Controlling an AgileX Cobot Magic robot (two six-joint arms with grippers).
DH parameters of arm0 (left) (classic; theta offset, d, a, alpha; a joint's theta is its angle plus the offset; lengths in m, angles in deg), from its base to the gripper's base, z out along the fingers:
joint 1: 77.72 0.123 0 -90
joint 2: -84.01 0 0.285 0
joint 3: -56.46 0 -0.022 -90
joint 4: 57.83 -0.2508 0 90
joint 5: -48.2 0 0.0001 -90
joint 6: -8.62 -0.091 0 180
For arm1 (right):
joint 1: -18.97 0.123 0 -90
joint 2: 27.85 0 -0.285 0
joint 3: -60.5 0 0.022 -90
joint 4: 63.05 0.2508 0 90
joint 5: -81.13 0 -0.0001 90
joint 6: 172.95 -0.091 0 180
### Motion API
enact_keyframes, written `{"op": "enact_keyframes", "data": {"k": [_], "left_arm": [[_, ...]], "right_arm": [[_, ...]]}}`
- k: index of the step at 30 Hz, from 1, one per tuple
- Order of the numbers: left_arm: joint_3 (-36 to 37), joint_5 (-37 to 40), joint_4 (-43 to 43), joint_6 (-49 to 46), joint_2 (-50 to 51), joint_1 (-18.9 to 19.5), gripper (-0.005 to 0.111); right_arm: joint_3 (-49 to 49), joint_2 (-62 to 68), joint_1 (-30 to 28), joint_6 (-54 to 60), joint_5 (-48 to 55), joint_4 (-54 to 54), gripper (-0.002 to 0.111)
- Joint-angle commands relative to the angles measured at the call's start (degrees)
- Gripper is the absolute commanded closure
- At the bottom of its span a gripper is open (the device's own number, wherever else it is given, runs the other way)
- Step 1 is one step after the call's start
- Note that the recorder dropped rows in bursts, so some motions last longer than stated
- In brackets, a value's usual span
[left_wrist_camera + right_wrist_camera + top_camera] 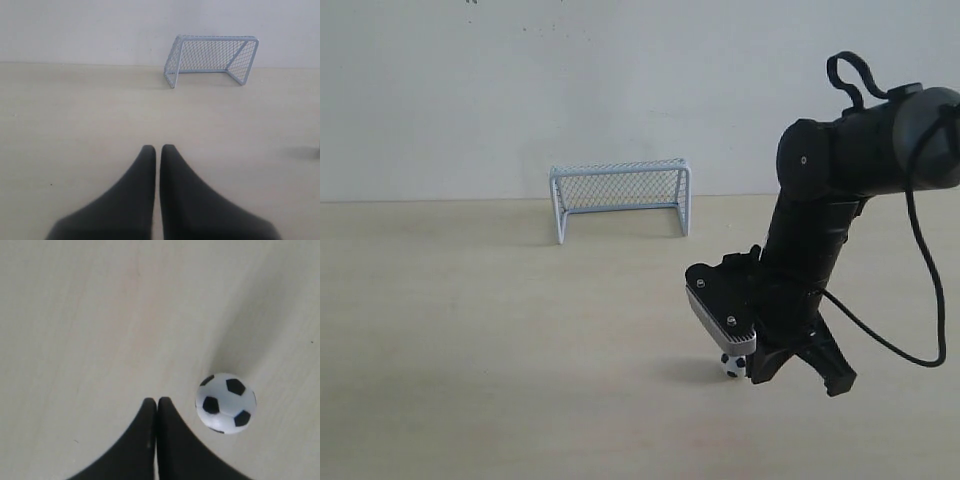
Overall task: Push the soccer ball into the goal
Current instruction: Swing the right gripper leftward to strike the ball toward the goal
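Two claws are about, both with dark fingers pressed together on nothing. The left claw point(158, 148) hangs over the pale wooden bench point(470, 330), facing the miniature goal of pale blue-white tubing and fine grey mesh point(620, 190), which stands at the bench's far edge by the white wall point(470, 90). The right claw point(157, 401) is down low by the tiny white ball with black pentagon patches point(225, 403). The ball rests on the bench just to one side of the fingertips point(148, 410), with a sliver of bench between, and well apart from the goal.

I'd say the push has not begun: this is the lining-up. With the ball off to the side of the tips, a straight shove would likely miss or clip it. The next move calls for bringing the pinched fingers squarely behind the ball, on the side away from the goal, then sweeping toward the goal mouth.

Seen from across the room, the grey wrist block point(722, 315) above the right claw leaves its tips in view but covers part of the ball. The left claw is out of sight there. Whether the tips touch the bench I cannot tell.
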Motion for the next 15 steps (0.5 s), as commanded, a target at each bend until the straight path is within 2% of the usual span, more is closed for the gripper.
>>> {"op": "enact_keyframes", "data": {"k": [1,15], "left_arm": [[0.2,0.0,0.4,0.5,-0.2,0.1,0.102],[0.2,0.0,0.4,0.5,-0.2,0.1,0.102]], "right_arm": [[-0.3,-0.1,0.1,0.3,0.0,-0.3,0.108],[-0.3,4.3,0.1,-0.2,-0.3,-3.0,0.108]]}}
